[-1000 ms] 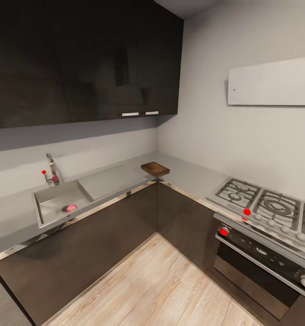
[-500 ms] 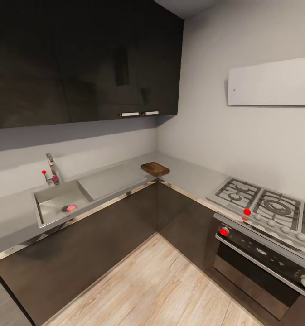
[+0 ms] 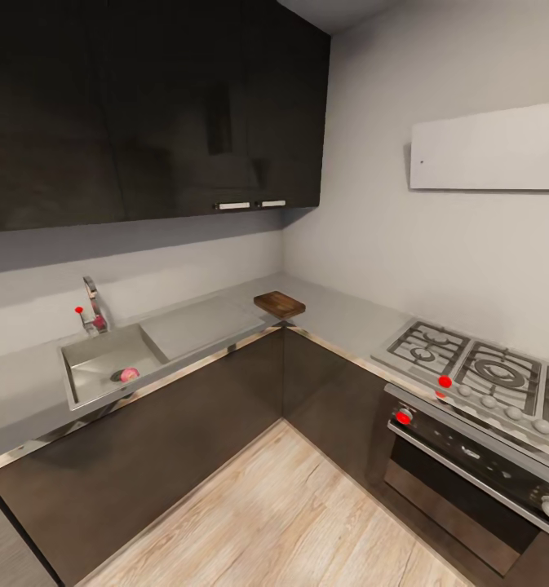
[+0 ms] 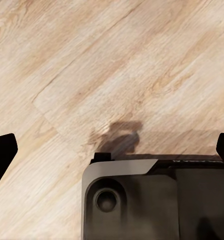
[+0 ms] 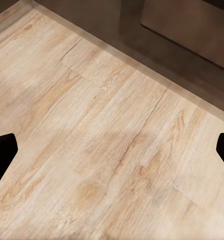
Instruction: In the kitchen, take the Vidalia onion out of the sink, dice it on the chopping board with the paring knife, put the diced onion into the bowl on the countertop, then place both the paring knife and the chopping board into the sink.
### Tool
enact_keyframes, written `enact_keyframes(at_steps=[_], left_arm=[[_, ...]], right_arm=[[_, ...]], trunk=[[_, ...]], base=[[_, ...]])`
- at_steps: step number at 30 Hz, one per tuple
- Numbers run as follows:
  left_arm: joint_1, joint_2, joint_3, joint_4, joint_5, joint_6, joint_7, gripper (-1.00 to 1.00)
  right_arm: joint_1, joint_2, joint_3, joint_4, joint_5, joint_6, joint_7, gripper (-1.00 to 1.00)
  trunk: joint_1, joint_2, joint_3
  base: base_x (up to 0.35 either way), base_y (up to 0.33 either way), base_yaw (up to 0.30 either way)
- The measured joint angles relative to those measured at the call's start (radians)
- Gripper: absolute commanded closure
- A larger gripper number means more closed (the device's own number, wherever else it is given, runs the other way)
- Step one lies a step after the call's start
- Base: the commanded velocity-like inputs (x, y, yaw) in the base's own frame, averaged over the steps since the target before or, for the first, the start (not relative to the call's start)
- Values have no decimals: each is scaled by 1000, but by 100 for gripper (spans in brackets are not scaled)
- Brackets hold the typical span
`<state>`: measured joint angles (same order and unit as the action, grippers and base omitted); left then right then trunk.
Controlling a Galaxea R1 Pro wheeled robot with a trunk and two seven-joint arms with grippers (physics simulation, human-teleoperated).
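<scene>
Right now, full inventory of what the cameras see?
Rectangular grey steel sink: 1, set in the counter at left.
Small pink round onion: 1, in the basin by the dark drain.
Chrome tap with red knob: 1, behind the basin.
Dark-brown wooden chopping board: 1, on the counter corner.
Glossy grey countertop: 1, L-shaped.
Steel gas hob with grey grates: 1, right.
Dark oven with one red-marked knob and one silver knob: 1, under the hob.
Dark wall cabinets: upper left.
Pale wood plank floor: below.
Left gripper: black fingertips wide apart over floor.
Right gripper: same.
</scene>
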<state>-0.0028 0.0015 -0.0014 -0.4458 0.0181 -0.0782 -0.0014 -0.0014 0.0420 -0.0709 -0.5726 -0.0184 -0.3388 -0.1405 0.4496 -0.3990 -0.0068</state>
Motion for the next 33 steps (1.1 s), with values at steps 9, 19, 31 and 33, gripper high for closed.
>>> enact_keyframes(at_steps=[9,19,31,33], left_arm=[[0,0,0,-2,0,0,0,-100],[0,0,-1,-4,0,0,0,-100],[0,0,-1,-3,0,0,0,-100],[0,0,-1,-4,0,0,0,-100]], right_arm=[[0,0,0,1,0,0,0,-100],[0,0,6,2,3,-3,4,-100],[0,-2,9,6,6,-5,6,-100],[0,-2,9,5,6,-5,6,-100]], trunk=[[0,0,0],[0,0,0],[0,0,0],[0,0,0]], base=[[0,0,0],[0,0,0],[0,0,0],[0,0,0]])
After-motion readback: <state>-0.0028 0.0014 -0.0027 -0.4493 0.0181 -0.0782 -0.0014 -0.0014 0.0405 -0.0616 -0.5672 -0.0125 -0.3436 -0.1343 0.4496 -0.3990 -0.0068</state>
